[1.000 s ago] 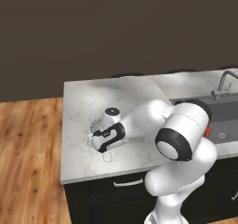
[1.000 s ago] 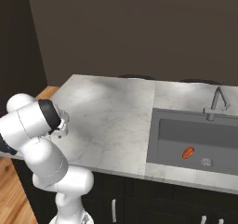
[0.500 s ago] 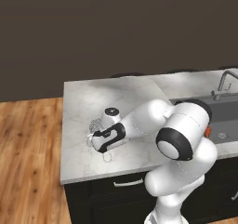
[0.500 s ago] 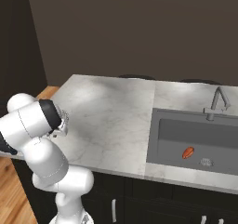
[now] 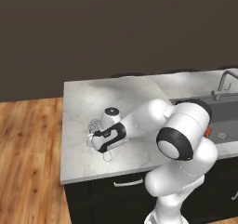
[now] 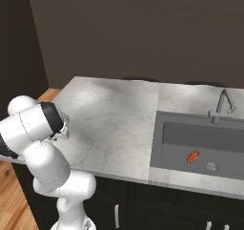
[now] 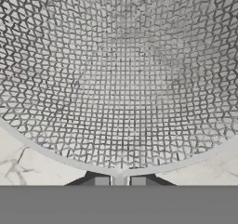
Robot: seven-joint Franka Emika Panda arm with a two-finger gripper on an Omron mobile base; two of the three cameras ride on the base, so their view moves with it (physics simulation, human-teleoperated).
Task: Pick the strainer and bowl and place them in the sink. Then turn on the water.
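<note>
Rendered home kitchen: white marble worktop (image 6: 109, 114) on dark lower cabinets (image 5: 116, 190) with bar handles, wood plank floor (image 5: 28, 162) to one side, plain dark wall (image 6: 143, 33) behind. At the worktop's right end sits a dark grey rectangular sink (image 6: 200, 143) with a round metal drain (image 6: 211, 166) and a metal faucet (image 6: 221, 104) at its back edge; a small orange-red object (image 6: 193, 156) lies in the basin beside the drain. Kitchenware fits too: a wire-mesh strainer (image 5: 94, 126) sits on the worktop near its left edge.
</note>
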